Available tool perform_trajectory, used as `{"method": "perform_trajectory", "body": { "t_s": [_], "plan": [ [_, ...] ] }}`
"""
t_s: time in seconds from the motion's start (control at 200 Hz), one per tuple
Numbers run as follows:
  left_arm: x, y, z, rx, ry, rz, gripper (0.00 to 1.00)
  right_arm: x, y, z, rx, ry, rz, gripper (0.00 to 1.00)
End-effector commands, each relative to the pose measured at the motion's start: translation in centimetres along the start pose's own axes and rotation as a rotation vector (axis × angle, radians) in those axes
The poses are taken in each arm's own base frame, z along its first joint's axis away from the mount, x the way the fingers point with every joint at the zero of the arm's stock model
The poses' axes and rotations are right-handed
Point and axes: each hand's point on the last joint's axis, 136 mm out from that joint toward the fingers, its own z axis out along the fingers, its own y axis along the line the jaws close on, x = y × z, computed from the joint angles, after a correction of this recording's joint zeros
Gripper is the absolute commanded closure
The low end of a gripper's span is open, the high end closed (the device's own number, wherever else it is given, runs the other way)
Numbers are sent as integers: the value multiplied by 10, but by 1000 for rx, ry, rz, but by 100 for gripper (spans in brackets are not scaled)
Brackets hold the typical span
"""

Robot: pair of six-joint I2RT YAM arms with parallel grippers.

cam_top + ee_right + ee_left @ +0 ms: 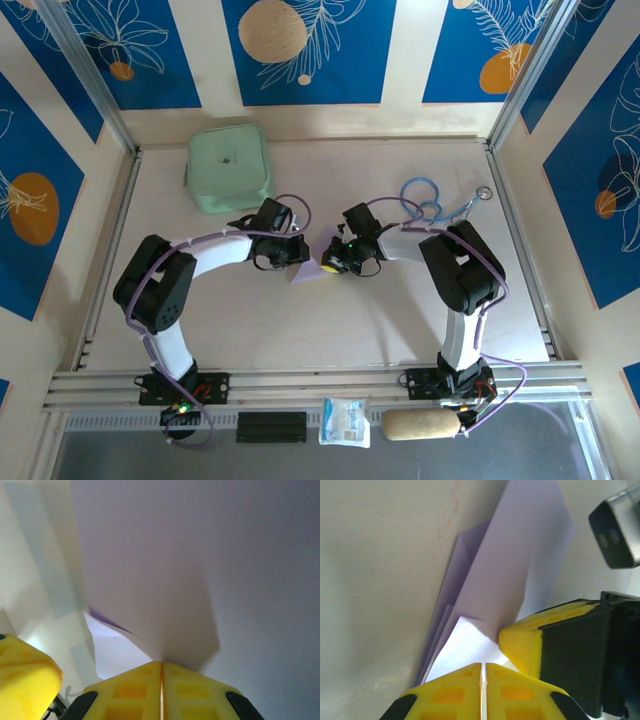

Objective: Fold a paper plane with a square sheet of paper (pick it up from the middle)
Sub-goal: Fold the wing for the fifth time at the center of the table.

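Note:
The pale lilac sheet of paper [308,270] hangs between my two grippers over the middle of the table, folded into layers with a pointed lower-left end. My left gripper [298,253] meets it from the left and my right gripper [332,264] from the right. In the left wrist view the yellow jaws of the left gripper [483,669] are slightly open at a thin edge of the paper [510,575], whose stacked folds run up and away. In the right wrist view the right gripper [161,664] is shut on a fold of the paper [165,565]. Each wrist view catches a yellow finger of the other gripper close by.
A mint-green pouch [228,167] lies at the back left of the table. A blue looped thing [424,198] with a metal ring lies at the back right. A white packet [345,422] and a tan roll [422,424] sit in front of the near rail.

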Motion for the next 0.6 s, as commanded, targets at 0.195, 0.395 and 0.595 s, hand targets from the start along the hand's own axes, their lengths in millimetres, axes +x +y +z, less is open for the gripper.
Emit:
{"method": "perform_trajectory", "body": {
  "t_s": [0.195,0.395,0.595],
  "plan": [
    [17,17,15,-42,73,-70,92,4,-3,5,35,56,-28,90],
    [23,32,23,-103,96,-113,95,-3,13,-6,-16,17,-44,89],
    [28,44,24,-146,83,-185,98,-9,11,-33,-18,-99,29,74]
  ]
}}
